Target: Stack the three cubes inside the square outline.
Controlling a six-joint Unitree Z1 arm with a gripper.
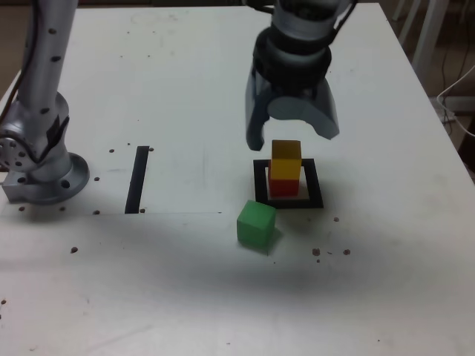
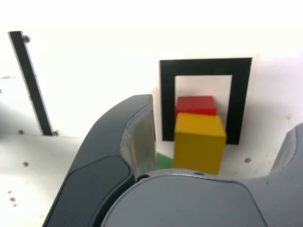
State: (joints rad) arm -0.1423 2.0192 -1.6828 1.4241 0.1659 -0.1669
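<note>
A black strip (image 1: 137, 179) is lying at the exterior view's left. Next, the green cube (image 1: 256, 224) is sitting just outside the black square (image 1: 315, 183). Inside it, the yellow cube (image 1: 286, 160) is resting on the red cube (image 1: 283, 186). Above, the gripper (image 1: 294, 141) is hovering, fingers spread apart, holding nothing.

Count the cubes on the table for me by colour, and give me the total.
Red cube: 1
Yellow cube: 1
Green cube: 1
Total: 3
</note>
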